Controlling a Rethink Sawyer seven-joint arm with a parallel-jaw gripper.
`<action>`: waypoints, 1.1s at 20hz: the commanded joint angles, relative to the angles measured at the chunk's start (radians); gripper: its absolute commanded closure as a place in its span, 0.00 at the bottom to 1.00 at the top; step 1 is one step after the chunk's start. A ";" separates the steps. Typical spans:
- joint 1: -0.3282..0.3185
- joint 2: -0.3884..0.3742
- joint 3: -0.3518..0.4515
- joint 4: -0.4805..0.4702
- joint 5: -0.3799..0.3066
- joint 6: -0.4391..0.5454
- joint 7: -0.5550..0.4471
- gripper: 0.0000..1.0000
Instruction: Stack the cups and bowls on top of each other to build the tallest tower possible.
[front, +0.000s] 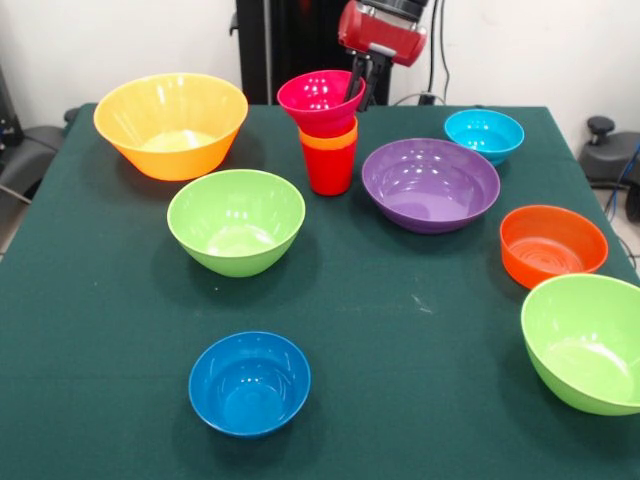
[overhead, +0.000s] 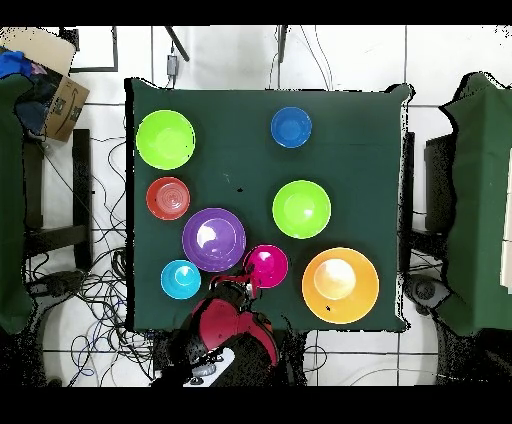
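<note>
The tower stands at the table's far middle: a red cup (front: 328, 172) as base, an orange cup (front: 328, 138) nested in it, and a small pink bowl (front: 316, 100) on top, also in the overhead view (overhead: 266, 265). My gripper (front: 360, 82) comes down from above at the pink bowl's right rim, one finger inside and one outside, shut on the rim. From overhead the gripper (overhead: 249, 281) sits at the bowl's edge nearest the robot.
On the green table (front: 400, 330) stand loose bowls: large yellow-orange (front: 170, 125), lime green (front: 236, 220), a second lime green (front: 585, 340), purple (front: 430, 183) right of the tower, light blue (front: 484, 134), orange (front: 553, 245), dark blue (front: 249, 383).
</note>
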 joint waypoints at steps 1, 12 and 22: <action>-0.019 0.034 0.111 0.014 -0.005 -0.043 0.151 1.00; -0.025 0.035 0.126 0.008 -0.002 -0.070 0.163 1.00; -0.003 0.036 0.127 -0.014 0.054 -0.092 0.182 1.00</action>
